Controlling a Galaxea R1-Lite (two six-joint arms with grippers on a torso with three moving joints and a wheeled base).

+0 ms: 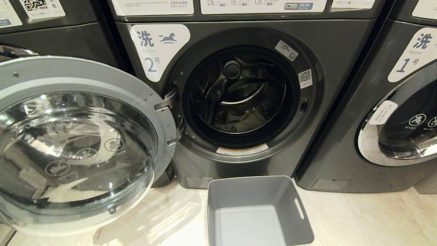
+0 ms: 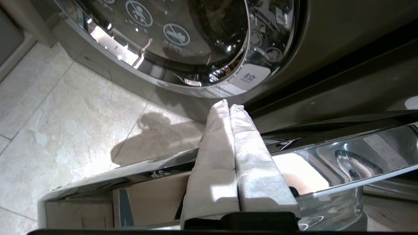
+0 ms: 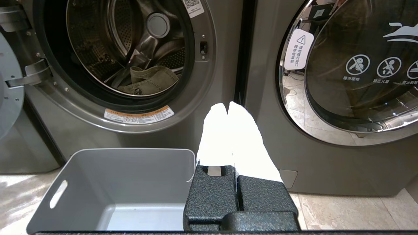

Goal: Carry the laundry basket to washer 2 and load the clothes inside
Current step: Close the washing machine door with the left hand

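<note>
Washer 2 [image 1: 341, 51] stands in the middle with its round door [image 1: 78, 143] swung wide open to the left. The clothes [image 1: 244, 121], a pale green-grey bundle, lie low inside its drum and also show in the right wrist view [image 3: 148, 81]. The grey laundry basket [image 1: 252, 193] sits empty on the floor just before the washer. My left gripper [image 2: 229, 104] is shut on nothing, its white-wrapped fingers lying across the open door's chrome rim [image 2: 343, 166]. My right gripper [image 3: 228, 105] is shut and empty, beside the basket [image 3: 130, 173]. Neither arm shows in the head view.
Washer 1 [image 1: 403, 112] stands to the right with its door closed [image 3: 359, 71]. Another dark machine [image 2: 196, 39] with a closed chrome-rimmed door is to the left, behind the open door. Pale floor tiles [image 1: 358, 218] spread around the basket.
</note>
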